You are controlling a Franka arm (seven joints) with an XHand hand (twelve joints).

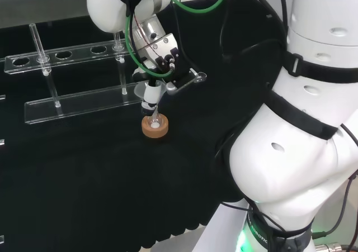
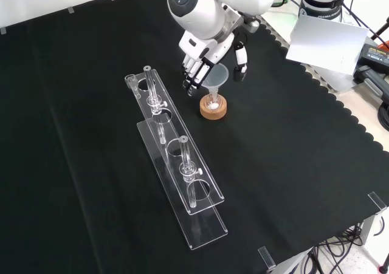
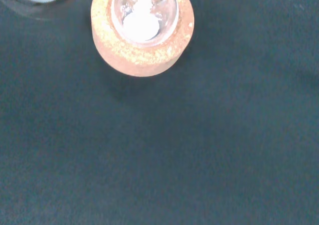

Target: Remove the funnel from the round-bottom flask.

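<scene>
Overhead, robot hand (image 2: 209, 58) around funnel (image 2: 216, 78)

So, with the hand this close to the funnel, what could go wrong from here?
1. The funnel still sits in the flask, which only rests on the cork ring; a slanted pull could lift or tip the flask.
2. White powder lies in the flask and could spill if it tips.
3. The hand works near the clear rack and could knock it.
</scene>
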